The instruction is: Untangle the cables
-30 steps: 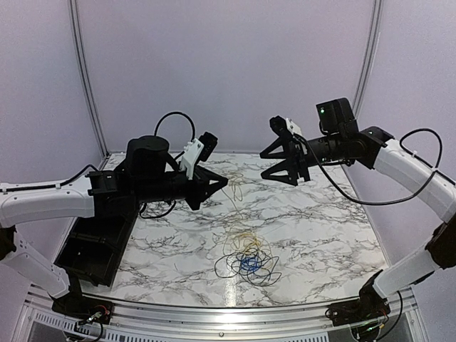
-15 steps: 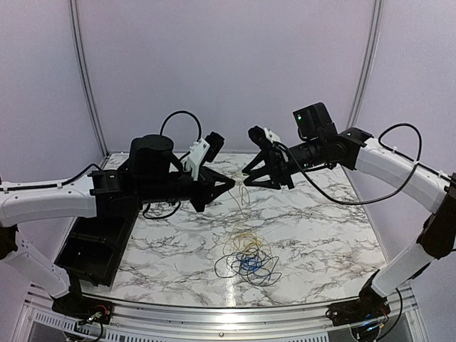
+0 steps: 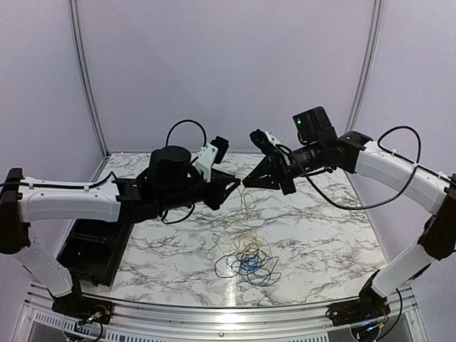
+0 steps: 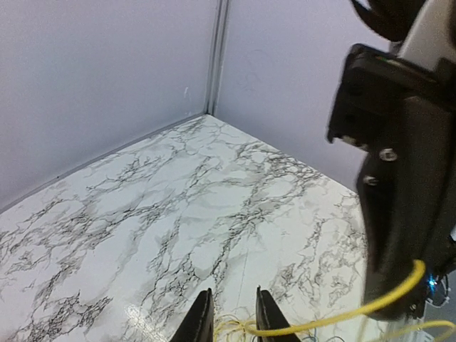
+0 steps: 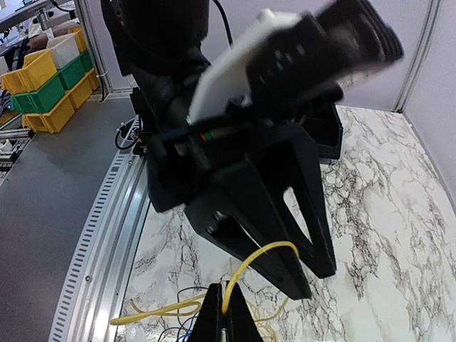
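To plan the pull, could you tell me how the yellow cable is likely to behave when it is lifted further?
Probably floppy: the yellow cable droops in slack curves below the right claw. Likely light, since it is hair-thin. It may drag the black cables and blue cable along, as its lower loops lie among them.

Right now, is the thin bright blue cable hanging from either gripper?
No, the blue cable lies coiled on the marble table; only the yellow cable rises off it.
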You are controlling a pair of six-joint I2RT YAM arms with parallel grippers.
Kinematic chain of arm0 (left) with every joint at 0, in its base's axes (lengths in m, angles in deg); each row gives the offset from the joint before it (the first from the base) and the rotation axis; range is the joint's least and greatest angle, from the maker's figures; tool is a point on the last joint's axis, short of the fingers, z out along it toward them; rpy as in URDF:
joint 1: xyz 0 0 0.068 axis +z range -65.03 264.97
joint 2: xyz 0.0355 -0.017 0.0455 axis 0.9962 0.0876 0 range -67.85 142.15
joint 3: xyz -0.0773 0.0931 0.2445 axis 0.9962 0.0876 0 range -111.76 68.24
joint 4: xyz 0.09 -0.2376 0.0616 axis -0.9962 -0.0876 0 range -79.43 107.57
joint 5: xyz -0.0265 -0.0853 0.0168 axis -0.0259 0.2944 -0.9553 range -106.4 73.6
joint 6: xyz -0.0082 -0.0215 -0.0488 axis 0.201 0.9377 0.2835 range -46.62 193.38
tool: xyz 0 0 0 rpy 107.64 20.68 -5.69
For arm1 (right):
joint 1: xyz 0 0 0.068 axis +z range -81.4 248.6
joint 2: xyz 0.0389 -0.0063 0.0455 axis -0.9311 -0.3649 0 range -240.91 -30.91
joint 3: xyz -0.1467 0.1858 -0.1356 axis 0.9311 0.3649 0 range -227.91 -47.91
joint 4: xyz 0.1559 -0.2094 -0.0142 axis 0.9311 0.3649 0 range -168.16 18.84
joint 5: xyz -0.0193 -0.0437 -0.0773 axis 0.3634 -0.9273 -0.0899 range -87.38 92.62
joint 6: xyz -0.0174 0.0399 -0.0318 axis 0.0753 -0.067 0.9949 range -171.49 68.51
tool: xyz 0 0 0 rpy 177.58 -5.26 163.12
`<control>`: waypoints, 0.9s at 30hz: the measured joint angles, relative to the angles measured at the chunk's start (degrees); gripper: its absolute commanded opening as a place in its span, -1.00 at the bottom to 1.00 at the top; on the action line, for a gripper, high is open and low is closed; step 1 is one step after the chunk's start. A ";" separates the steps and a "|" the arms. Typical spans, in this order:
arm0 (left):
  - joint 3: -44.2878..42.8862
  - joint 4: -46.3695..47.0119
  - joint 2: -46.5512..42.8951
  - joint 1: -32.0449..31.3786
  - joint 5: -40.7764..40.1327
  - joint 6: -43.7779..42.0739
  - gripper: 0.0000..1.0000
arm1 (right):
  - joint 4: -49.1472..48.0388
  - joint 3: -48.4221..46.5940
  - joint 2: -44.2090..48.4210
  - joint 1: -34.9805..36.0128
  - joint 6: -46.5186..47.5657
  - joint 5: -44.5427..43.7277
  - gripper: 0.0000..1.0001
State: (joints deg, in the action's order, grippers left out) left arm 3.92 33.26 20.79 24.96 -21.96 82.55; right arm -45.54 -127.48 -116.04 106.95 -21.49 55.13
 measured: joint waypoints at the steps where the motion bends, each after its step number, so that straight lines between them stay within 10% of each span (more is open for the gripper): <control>1: 0.28 1.62 1.40 0.00 -1.20 0.59 -0.61 | 0.02 0.26 0.20 0.00 -0.09 0.11 -1.00; 18: 9.99 24.04 24.94 0.00 -11.56 12.46 -0.83 | 8.70 -16.79 7.43 -9.44 -0.07 6.19 -1.00; 27: 11.43 29.33 24.68 0.00 -9.66 13.94 -0.27 | 8.26 -19.54 11.32 -11.63 -0.02 4.90 -1.00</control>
State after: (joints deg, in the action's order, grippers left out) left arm 15.35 62.59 45.46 24.96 -31.63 96.49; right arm -37.28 -147.02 -104.71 95.32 -21.52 60.03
